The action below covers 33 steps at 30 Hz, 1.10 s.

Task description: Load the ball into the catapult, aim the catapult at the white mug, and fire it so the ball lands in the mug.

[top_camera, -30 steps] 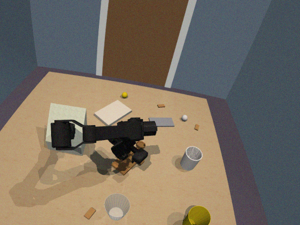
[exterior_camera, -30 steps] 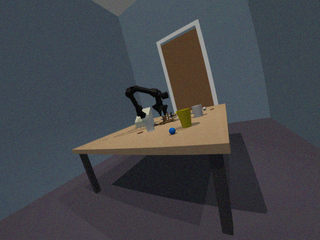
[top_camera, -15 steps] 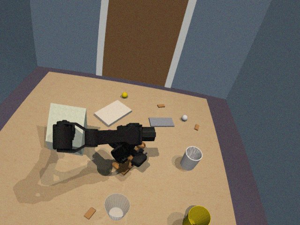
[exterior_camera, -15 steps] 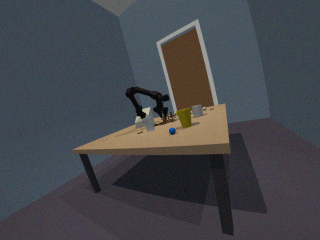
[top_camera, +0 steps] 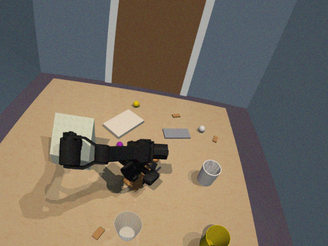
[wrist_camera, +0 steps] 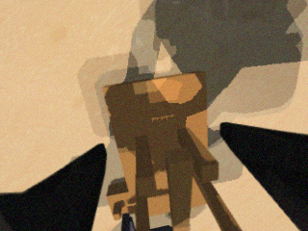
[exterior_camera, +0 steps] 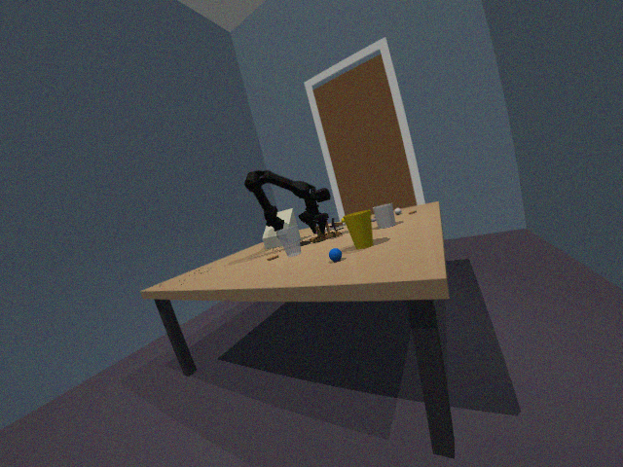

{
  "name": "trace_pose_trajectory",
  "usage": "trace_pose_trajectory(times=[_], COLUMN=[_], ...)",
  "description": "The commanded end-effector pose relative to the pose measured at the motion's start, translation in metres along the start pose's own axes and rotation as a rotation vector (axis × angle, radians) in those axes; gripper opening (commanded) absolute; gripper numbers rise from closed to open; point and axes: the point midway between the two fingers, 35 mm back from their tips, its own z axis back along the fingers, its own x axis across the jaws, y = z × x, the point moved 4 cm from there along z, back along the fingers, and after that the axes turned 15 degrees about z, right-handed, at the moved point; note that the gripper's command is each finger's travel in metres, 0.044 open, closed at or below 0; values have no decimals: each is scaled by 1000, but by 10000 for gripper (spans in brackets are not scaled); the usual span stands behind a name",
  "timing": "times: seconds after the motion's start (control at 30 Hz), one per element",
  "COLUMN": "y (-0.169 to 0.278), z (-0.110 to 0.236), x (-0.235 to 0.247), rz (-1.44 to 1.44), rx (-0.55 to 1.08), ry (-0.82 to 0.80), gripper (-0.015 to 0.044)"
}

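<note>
The brown wooden catapult (top_camera: pixel 135 184) (wrist_camera: pixel 194 89) stands on the table, partly hidden by the arm in the top view. Its throwing end is out of the wrist view. My gripper (top_camera: pixel 140 173) (wrist_camera: pixel 164 138) is open, low over the catapult, with a finger on either side of it and nothing held. The whitish-grey mug (top_camera: pixel 206 178) (exterior_camera: pixel 384 216) stands upright to the right of the catapult. A white ball (top_camera: pixel 201 128) (exterior_camera: pixel 397 211), a yellow ball (top_camera: pixel 136 103), a purple ball (top_camera: pixel 119 144) and a blue ball (exterior_camera: pixel 335 254) lie on the table.
A clear cup (top_camera: pixel 128 227) (exterior_camera: pixel 290 242) and a yellow cup (top_camera: pixel 217 237) (exterior_camera: pixel 359 231) stand at the near side. A pale green block (top_camera: pixel 74 124) is beside the arm. A white slab (top_camera: pixel 123 123), a grey plate (top_camera: pixel 176 133) and small brown pieces (top_camera: pixel 98 232) lie around.
</note>
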Motion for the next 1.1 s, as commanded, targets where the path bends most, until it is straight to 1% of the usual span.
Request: trace_pose_trajectory(times=[0.0,0.27,0.5,0.57,0.63,0.67,0.8,1.07], y=[0,0,0,1,1,1,2,16], z=[0,0,0,11,39,47,50,49], x=[0,0,0,1,0,0,-1,-5], rz=[-1,-1,-1,0,1,2,24,292], rx=[0,0,0,2,3,3,2,2], ry=[-1,-1,-1,0,2,2,2,3], gripper=[387,177,131,78,26,0,0,0])
